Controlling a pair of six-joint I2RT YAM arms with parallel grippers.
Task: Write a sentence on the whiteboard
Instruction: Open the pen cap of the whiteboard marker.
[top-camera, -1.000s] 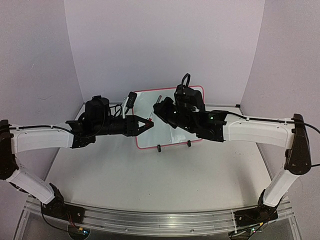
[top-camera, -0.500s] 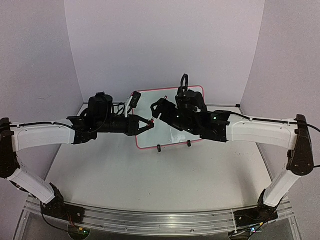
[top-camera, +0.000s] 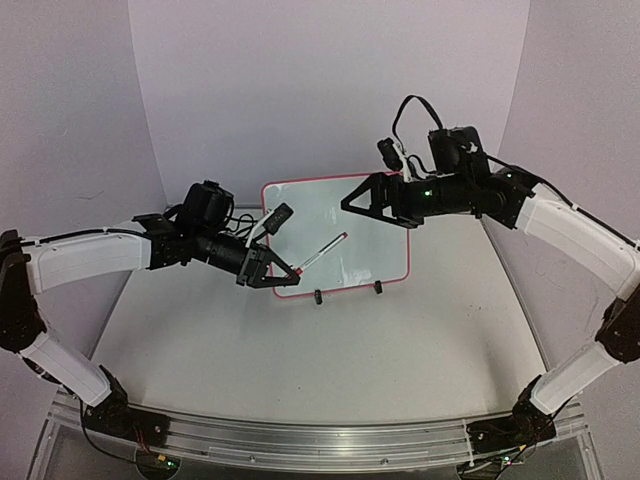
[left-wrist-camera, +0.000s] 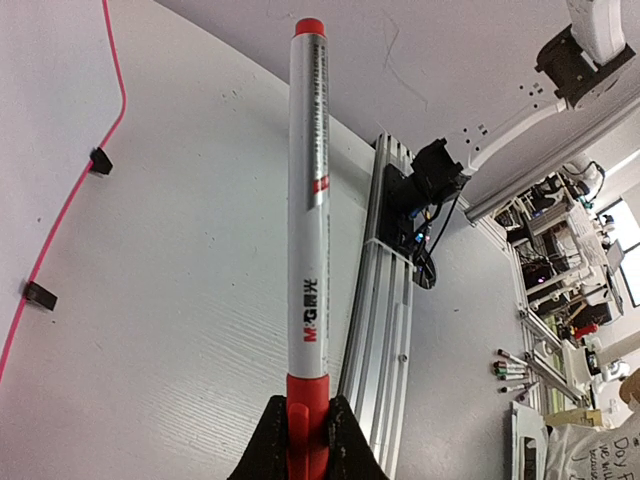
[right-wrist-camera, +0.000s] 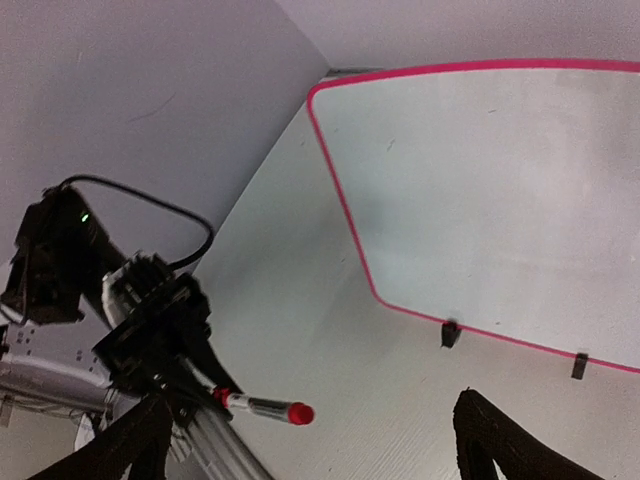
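Pinching the marker by 1 red end in the left gripper near the whiteboard, propped pink-framed on 2 black feet at the table's rear centre and showing no writing yet, likely needing a straight uncapping pull from the spread right gripper.

Bright even light, soft shadows, wrist views distorted

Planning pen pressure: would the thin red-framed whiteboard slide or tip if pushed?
Probably light: the red-framed whiteboard looks thin. On only two small black clip feet, it may slide or tip. Nothing braces it; the open right end effector hovers clear.
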